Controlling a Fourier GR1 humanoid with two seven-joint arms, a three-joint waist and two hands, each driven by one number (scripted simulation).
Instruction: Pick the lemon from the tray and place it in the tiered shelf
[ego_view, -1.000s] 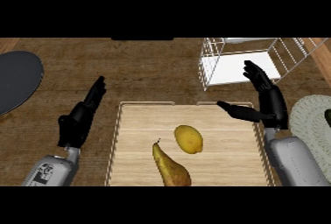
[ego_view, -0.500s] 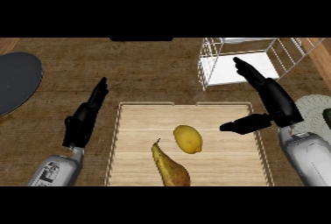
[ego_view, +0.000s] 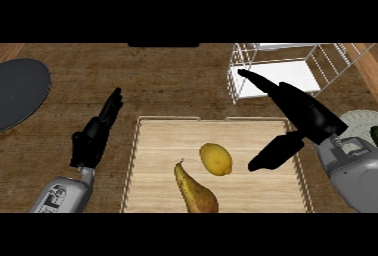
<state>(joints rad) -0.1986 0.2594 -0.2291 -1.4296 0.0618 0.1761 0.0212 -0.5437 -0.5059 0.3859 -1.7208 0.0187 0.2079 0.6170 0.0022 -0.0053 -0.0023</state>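
Observation:
A yellow lemon (ego_view: 215, 159) lies near the middle of the wooden tray (ego_view: 155, 165), with a brown-yellow pear (ego_view: 195, 192) just below it. My right hand (ego_view: 306, 114) hovers over the tray's right side, open, fingers stretched toward the white wire tiered shelf (ego_view: 289, 69) at the top right and thumb pointing down-left toward the lemon without touching it. My left hand (ego_view: 96, 132) rests open to the left of the tray, fingers up.
A dark round plate (ego_view: 18, 92) sits at the left edge. A pale green patterned plate (ego_view: 359, 122) shows at the right edge behind my right forearm. The counter is brown wood.
My right hand has swung left and down over the tray's right side, its thumb dropping closer to the lemon. The left hand, lemon and pear have stayed put.

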